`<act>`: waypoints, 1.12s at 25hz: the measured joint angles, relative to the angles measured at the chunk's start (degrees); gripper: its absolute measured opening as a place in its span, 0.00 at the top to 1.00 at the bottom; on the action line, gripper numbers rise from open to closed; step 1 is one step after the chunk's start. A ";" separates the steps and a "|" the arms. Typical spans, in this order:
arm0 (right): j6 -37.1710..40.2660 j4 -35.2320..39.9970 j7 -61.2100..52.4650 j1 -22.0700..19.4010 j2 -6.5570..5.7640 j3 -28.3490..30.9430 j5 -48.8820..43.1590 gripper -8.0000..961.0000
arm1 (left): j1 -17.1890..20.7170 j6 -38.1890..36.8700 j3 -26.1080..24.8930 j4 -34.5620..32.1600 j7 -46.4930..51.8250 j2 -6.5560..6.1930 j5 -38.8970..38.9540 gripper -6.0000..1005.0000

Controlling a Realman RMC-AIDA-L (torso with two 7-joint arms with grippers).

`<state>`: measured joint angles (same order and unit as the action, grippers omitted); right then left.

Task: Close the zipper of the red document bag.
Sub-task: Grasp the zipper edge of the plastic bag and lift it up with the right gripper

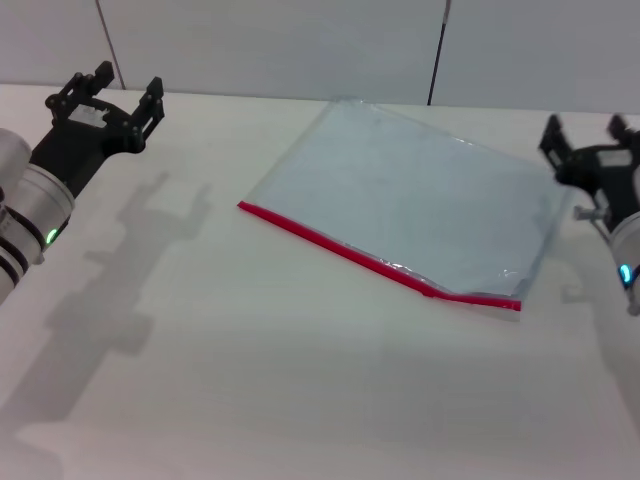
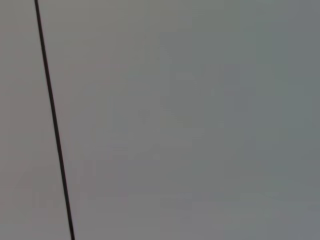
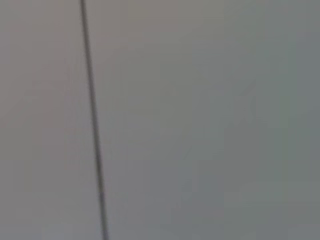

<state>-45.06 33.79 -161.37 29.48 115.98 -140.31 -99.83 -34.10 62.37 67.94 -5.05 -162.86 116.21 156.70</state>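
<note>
The red document bag (image 1: 410, 205) lies flat on the white table, a translucent pale blue-grey pouch turned at an angle. Its zipper (image 1: 370, 258) is a thin red strip along the near long edge, running from left down to the right corner. My left gripper (image 1: 112, 92) hovers open at the far left, well away from the bag. At the right edge my right gripper (image 1: 585, 135) stands open just beyond the bag's right side, holding nothing. Both wrist views show only a grey wall with a dark seam.
The white table (image 1: 250, 380) stretches wide in front of the bag. Behind it stands a pale panelled wall (image 1: 280, 45) with dark seams.
</note>
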 joint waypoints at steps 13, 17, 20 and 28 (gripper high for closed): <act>16.57 17.00 0.00 -2.88 -7.99 0.03 -10.62 0.18 | 0.55 -0.73 0.00 -0.07 0.00 -0.29 0.00 0.37; 22.77 23.02 0.00 -4.05 -11.59 0.30 -14.38 0.18 | 0.54 -0.76 -0.01 -0.07 0.00 -0.29 0.00 0.37; 27.28 26.52 0.09 -5.23 -13.86 0.42 -18.18 0.18 | 0.54 -0.76 0.00 -0.06 0.00 -0.33 0.00 0.37; 40.68 33.65 0.86 -8.86 -15.58 4.00 -28.75 0.18 | 1.03 -0.76 0.07 -0.04 0.00 -0.53 0.00 0.37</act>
<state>-4.38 67.44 -160.51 20.62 100.41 -136.31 -128.57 -33.07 61.61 68.01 -5.10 -162.86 115.68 156.70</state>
